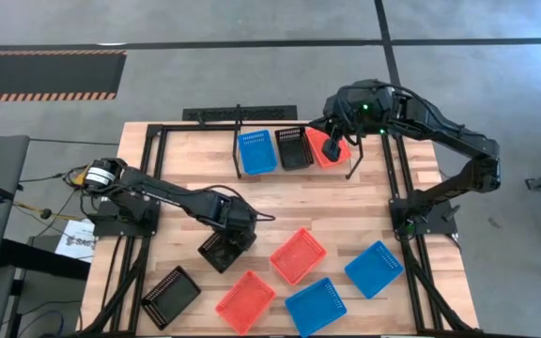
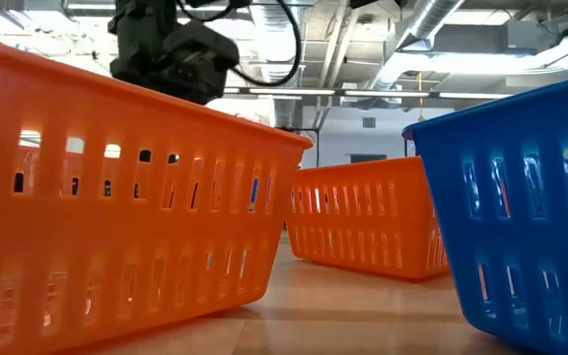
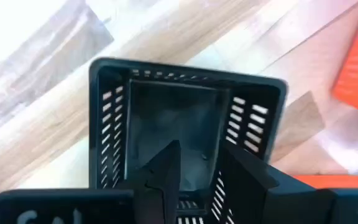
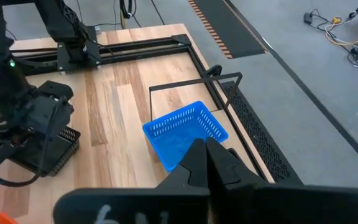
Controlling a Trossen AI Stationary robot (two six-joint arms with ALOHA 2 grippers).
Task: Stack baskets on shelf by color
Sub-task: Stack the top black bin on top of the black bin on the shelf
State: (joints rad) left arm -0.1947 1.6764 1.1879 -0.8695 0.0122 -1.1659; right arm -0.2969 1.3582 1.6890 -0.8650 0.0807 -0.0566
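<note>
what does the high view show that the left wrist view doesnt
Only the high view shows the shelf at the table's far edge with a blue basket, a black basket and a red-orange basket on it, the right gripper shut above them, and the loose baskets near the front. Only the left wrist view shows the left gripper's fingers part open over the opening of the black basket. Both show that basket, the plank tabletop and a red-orange basket nearby.

Shelf point(image 1: 252, 141) carries one blue basket point(image 1: 257, 152), one black basket point(image 1: 294, 147), one orange basket point(image 1: 323, 147); second black basket point(image 3: 179, 137) sits below left fingers point(image 3: 166, 180).
</note>
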